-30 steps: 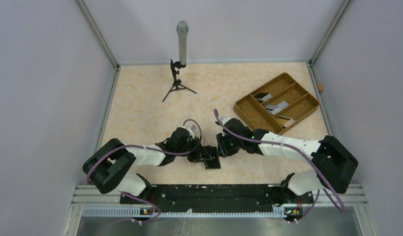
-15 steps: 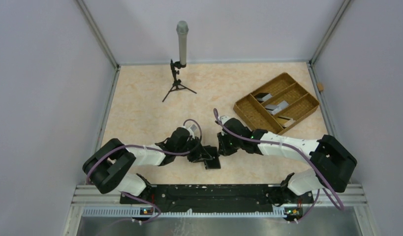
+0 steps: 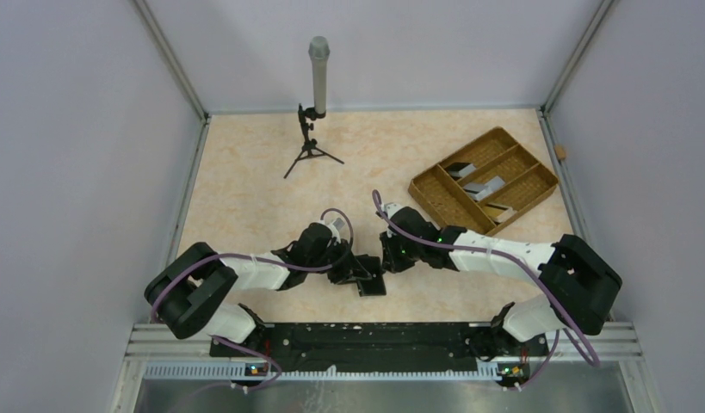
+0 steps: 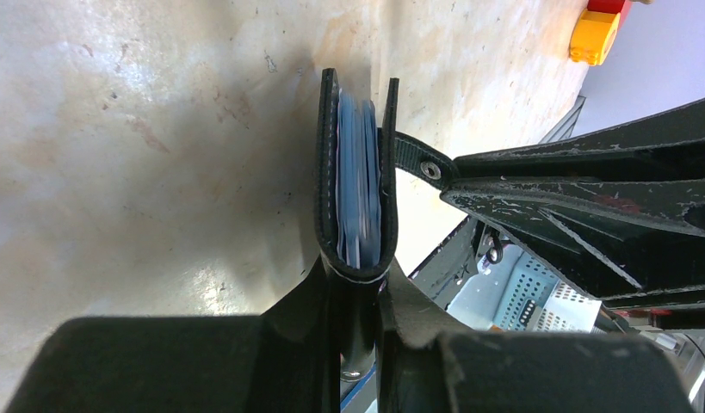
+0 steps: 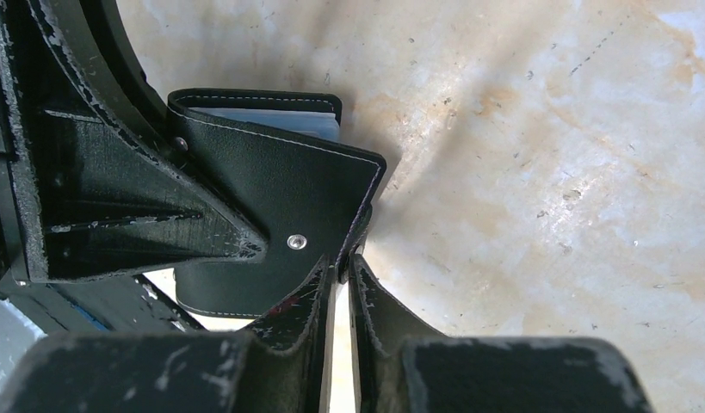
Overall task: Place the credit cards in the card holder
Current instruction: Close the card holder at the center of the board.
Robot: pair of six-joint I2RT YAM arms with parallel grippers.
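The wallet (image 3: 373,286) sits near the front edge of the table (image 3: 245,189), at the middle, where the two arms meet. Both grippers have hold of it.

The left gripper (image 3: 363,275) reaches in from the left. In its wrist view the wallet (image 4: 328,172) is seen edge-on, folded almost shut, with pale blue lining showing between the two black covers. The fingers (image 4: 318,297) of the left gripper (image 4: 357,288) are close together and pinch the wallet at its folded spine. The short clasp tab (image 4: 417,159) with its metal stud sticks out from the right cover and runs into the black finger of the other arm.

The right gripper (image 3: 388,261) comes in from the right. In its wrist view the fingers (image 5: 370,301) of the right gripper (image 5: 342,280) are nearly pressed together, with only a thin slit between them. They nip the edge of the wallet's black flap (image 5: 271,189), just beside the stud. The left gripper's finger (image 5: 116,206) lies against the same flap from the left side.

Whether the wallet touches the table or hangs just above it cannot be told.

The cards (image 3: 484,186) lie in the brown divided tray (image 3: 432,198) at the back right of the table, well apart from the wallet. One is pale grey, in a middle slot, with dark ones in the slots on either side. A microphone on a small tripod (image 3: 318,77) stands at the back of the table
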